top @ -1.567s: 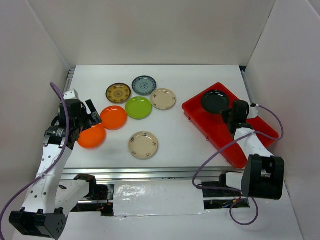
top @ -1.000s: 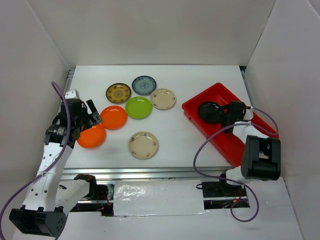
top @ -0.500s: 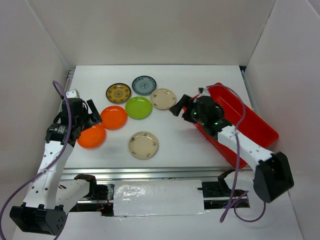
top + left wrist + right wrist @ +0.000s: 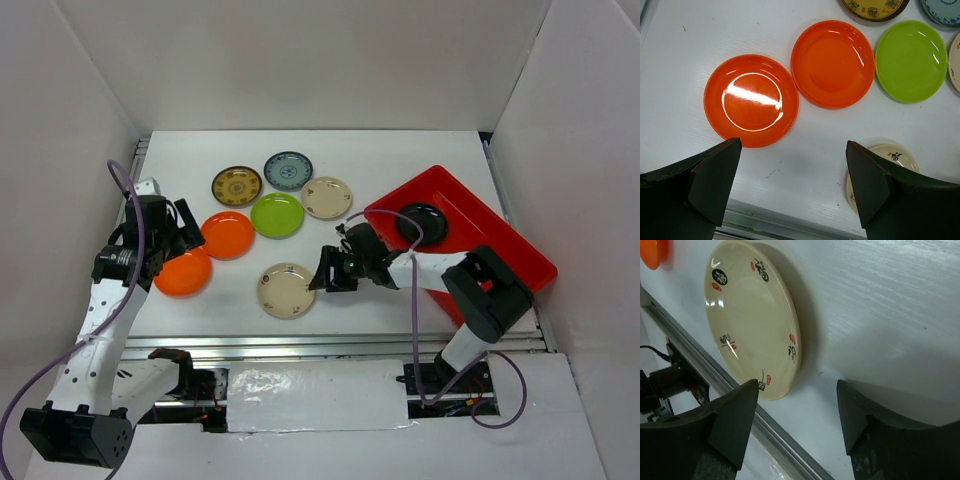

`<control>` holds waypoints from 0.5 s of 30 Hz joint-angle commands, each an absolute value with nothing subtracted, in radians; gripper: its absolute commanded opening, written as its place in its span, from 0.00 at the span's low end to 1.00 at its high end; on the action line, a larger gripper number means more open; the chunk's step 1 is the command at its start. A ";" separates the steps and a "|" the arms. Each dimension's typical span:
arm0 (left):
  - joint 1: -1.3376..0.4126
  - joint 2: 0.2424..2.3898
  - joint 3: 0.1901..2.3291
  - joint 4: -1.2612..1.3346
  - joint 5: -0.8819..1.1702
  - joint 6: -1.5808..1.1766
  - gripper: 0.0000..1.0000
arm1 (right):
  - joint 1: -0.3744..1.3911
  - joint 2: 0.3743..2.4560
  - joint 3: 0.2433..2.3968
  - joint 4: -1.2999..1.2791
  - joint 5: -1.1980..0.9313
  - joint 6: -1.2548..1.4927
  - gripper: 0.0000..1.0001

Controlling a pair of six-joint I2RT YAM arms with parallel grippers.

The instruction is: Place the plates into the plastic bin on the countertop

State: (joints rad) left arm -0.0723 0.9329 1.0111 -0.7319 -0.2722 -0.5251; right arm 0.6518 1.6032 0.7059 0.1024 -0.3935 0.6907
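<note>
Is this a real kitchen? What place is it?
Probably a robot practice booth, not a kitchen: plain white walls box in the countertop, a left arm and right arm stand at its front, and plates sit beside a red plastic bin.

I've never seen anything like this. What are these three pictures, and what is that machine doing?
Two robot arms are bolted at the table's near edge. The big picture looks down from above. The other two come from small cameras on each wrist, so the dark wedges there are that arm's own fingers. On the white countertop lie seven small plates; a black plate sits in the red bin. The left end effector hovers open by an orange plate. The right end effector is open beside a beige plate. Neither holds anything.
</note>
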 commanded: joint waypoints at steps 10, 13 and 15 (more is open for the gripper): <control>-0.071 0.913 1.025 -0.706 -0.265 -0.511 0.99 | 0.687 1.792 0.741 0.294 -0.448 0.824 0.24; -0.072 0.908 1.023 -0.704 -0.268 -0.512 0.99 | 0.698 1.680 0.707 0.250 -0.317 0.859 0.00; -0.072 0.908 1.023 -0.704 -0.265 -0.511 0.99 | 0.715 1.571 0.687 0.166 -0.227 0.867 0.00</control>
